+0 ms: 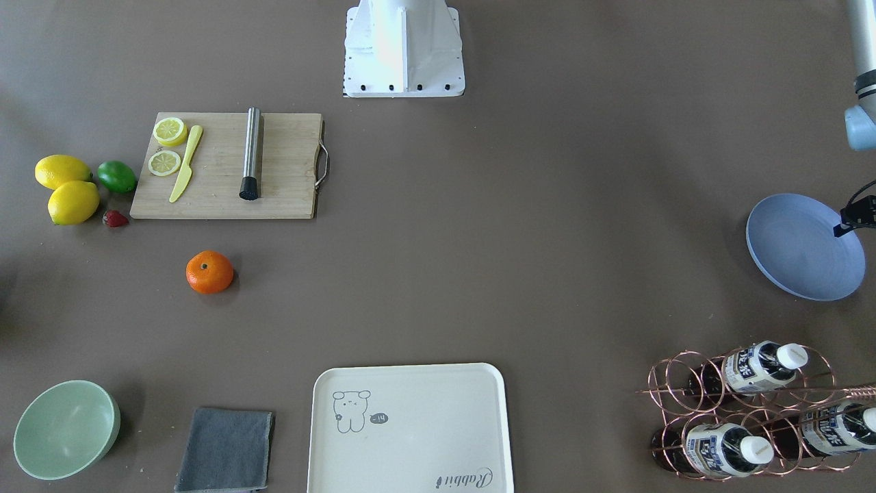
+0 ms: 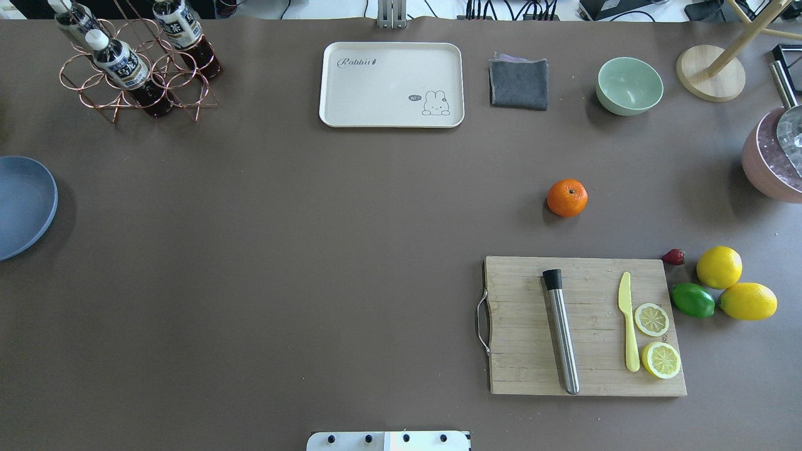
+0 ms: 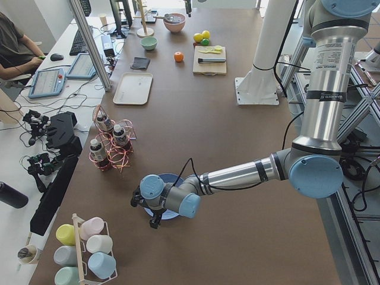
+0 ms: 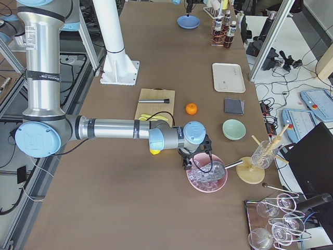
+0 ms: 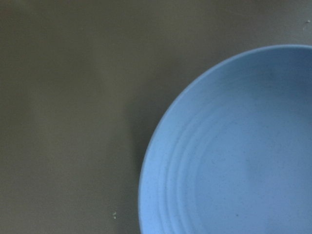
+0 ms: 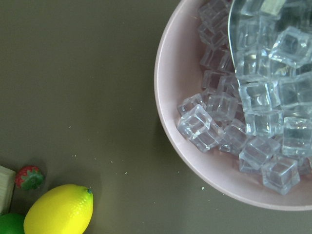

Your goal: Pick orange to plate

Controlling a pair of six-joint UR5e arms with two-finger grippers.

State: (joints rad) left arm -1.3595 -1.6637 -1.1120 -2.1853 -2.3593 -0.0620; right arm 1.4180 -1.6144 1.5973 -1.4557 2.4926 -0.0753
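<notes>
Beyond the wooden cutting board (image 2: 589,282), the small round orange fruit (image 2: 567,197) lies at nine o'clock overhead from the nearer right gripper (image 4: 196,161), whose jaws are wide open.

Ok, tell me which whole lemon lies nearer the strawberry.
The lemon on the orange's side, just right of the strawberry in the overhead view. The other lemon lies farther off, beside the lime.

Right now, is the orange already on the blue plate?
No, the orange lies on the bare table near the cutting board, far across from the plate.
</notes>
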